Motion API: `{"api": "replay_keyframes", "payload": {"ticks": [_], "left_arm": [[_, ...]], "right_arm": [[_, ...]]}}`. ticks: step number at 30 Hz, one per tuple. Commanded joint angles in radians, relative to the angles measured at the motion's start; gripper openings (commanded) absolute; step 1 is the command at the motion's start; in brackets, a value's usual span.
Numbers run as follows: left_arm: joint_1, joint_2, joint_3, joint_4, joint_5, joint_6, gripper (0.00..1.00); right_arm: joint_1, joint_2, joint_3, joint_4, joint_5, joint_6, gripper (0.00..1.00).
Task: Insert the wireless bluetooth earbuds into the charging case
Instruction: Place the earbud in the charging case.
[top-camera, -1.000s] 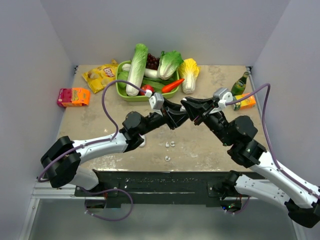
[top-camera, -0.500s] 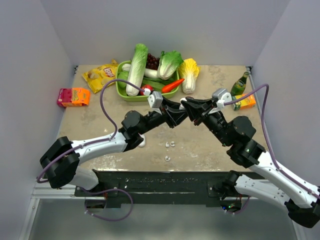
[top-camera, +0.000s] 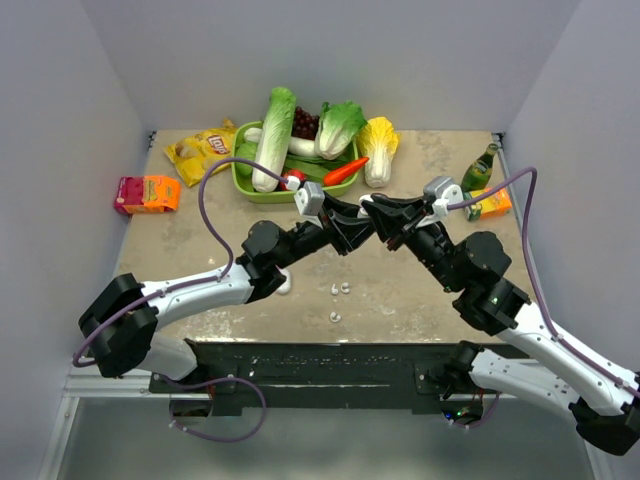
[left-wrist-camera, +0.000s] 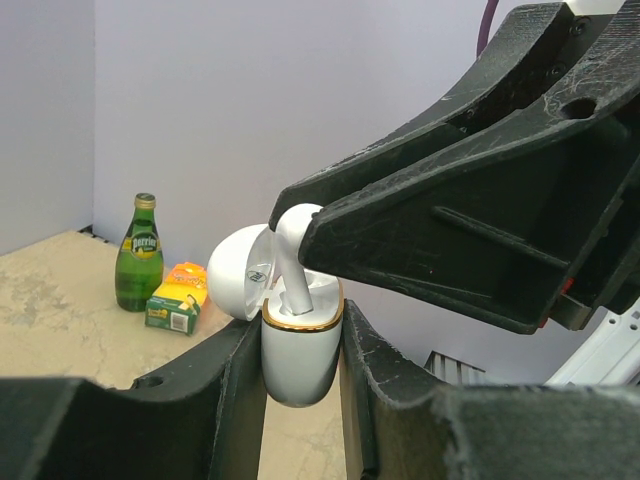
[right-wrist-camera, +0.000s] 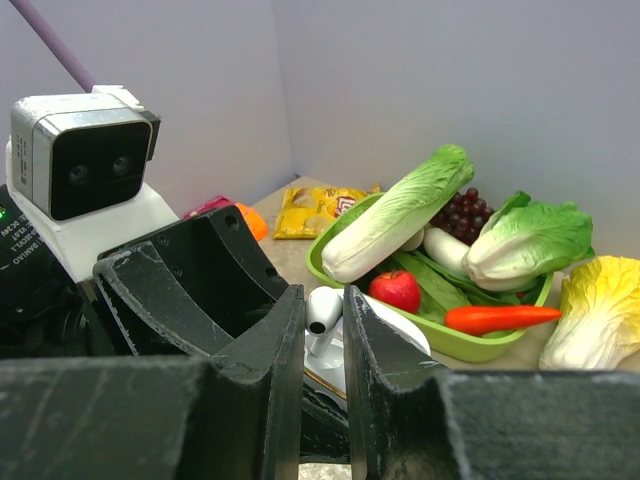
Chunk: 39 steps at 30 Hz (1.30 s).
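With the left jaws clamping the open charging case (left-wrist-camera: 300, 355) mid-frame, the right jaws, pinching an earbud (left-wrist-camera: 288, 240), should press it straight down until seated.

The charging case (left-wrist-camera: 300, 350) is glossy white with a thin gold band around its rim. The earbud (left-wrist-camera: 287, 240) is plain white. The bottle (left-wrist-camera: 138, 262) is green, the tray (right-wrist-camera: 470, 343) lime green, the carrot (right-wrist-camera: 497, 318) orange, the apple (right-wrist-camera: 397, 290) red. The table (top-camera: 200, 240) is mottled beige.
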<state>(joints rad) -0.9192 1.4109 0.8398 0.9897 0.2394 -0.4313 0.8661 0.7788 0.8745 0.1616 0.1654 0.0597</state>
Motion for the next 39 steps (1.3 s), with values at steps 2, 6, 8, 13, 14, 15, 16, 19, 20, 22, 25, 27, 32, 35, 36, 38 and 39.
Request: {"api": "replay_keyframes", "payload": {"ticks": [2,6,8,13,14,15,16,19,20,22,25,27,32,35,36,38,39], "left_arm": [[0.006,-0.007,0.035,0.050,0.005,-0.009,0.00],[0.006,-0.003,0.036,0.053,0.006,-0.011,0.00],[0.006,-0.001,0.036,0.055,0.008,-0.011,0.00],[0.006,0.002,0.042,0.055,0.011,-0.011,0.00],[0.006,0.002,0.041,0.058,0.011,-0.012,0.00],[0.006,0.002,0.041,0.058,0.009,-0.012,0.00],[0.006,0.002,0.044,0.059,0.006,-0.012,0.00],[0.006,-0.003,0.048,0.061,0.006,-0.009,0.00],[0.006,-0.003,0.050,0.060,0.008,-0.004,0.00],[0.006,-0.004,0.056,0.052,0.006,0.000,0.00],[0.006,-0.009,0.056,0.052,0.000,0.006,0.00],[0.006,-0.010,0.055,0.049,0.000,0.009,0.00],[0.008,-0.013,0.059,0.043,-0.003,0.019,0.00],[0.008,-0.012,0.067,0.038,-0.002,0.022,0.00],[0.008,-0.010,0.070,0.035,0.000,0.022,0.00],[0.010,-0.009,0.071,0.035,-0.002,0.023,0.00],[0.010,-0.009,0.071,0.035,0.000,0.023,0.00]], "right_arm": [[0.011,0.002,-0.008,0.036,-0.009,0.000,0.00],[0.011,0.005,-0.002,0.030,-0.012,-0.003,0.00],[0.010,0.005,-0.005,0.029,-0.015,-0.003,0.00],[0.011,0.007,-0.006,0.029,-0.020,0.000,0.00],[0.013,0.010,-0.005,0.021,-0.021,-0.001,0.00],[0.011,0.013,-0.002,0.016,-0.023,-0.003,0.00],[0.013,0.013,0.000,0.013,-0.030,-0.004,0.00],[0.013,0.017,0.000,0.004,-0.033,-0.001,0.00],[0.013,0.017,0.000,-0.002,-0.033,0.000,0.00],[0.013,0.017,0.000,-0.008,-0.030,0.006,0.00],[0.013,0.016,0.000,-0.010,-0.021,0.012,0.02],[0.013,0.016,0.004,-0.014,-0.018,0.012,0.04],[0.013,0.020,0.009,-0.022,-0.027,0.012,0.03],[0.013,0.020,0.012,-0.028,-0.030,0.014,0.08],[0.014,0.019,0.012,-0.028,-0.027,0.014,0.12],[0.013,0.011,0.014,-0.031,-0.023,0.020,0.20],[0.014,0.010,0.015,-0.031,-0.020,0.022,0.22]]}}
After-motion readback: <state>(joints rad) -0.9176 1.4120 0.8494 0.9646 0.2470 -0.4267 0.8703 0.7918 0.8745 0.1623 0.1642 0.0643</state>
